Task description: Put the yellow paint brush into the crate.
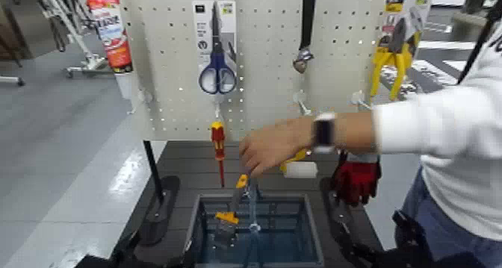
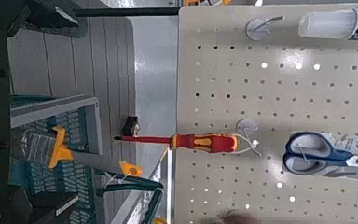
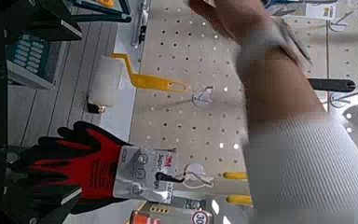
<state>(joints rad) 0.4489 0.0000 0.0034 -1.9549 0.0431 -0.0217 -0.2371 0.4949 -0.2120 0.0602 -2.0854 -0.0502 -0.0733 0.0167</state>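
The yellow paint brush leans in the grey-blue crate. Its bristle block and yellow collar are down inside and its orange tip sticks up over the far rim. In the left wrist view the brush lies inside the crate. A person's hand hovers just above the tip; I cannot tell if it touches. Both arms stay low at the near edge. My left gripper and right gripper stand open with nothing between the fingers.
A pegboard stands behind the crate with scissors, a red-and-yellow screwdriver and yellow pliers. A white mini roller and red-black gloves hang at the right. The person's white sleeve reaches across from the right.
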